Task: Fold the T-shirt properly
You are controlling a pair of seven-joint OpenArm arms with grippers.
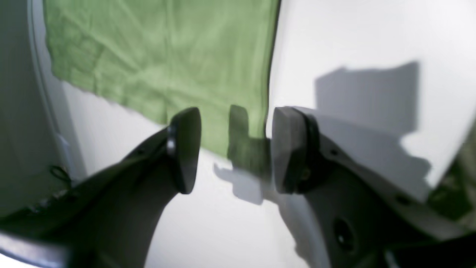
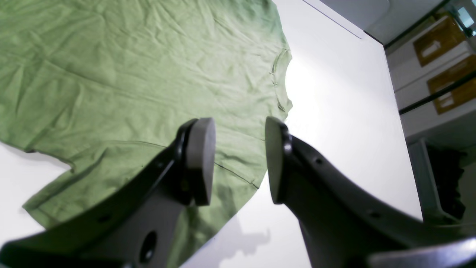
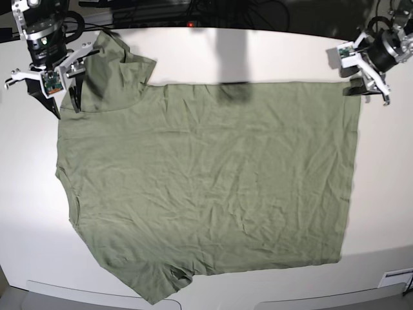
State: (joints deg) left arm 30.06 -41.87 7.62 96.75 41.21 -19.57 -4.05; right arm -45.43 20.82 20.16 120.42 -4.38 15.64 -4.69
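T-shirt [image 3: 213, 187] flat on table [image 3: 193, 45], long axis between arms; left gripper [image 1: 236, 149] over hem corner, right gripper [image 2: 240, 163] over sleeve; both jaws apart, empty

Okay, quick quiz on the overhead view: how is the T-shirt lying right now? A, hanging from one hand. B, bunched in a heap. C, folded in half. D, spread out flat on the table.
D: the T-shirt lies spread flat across the table, both sleeves out, with neither hand gripping it.
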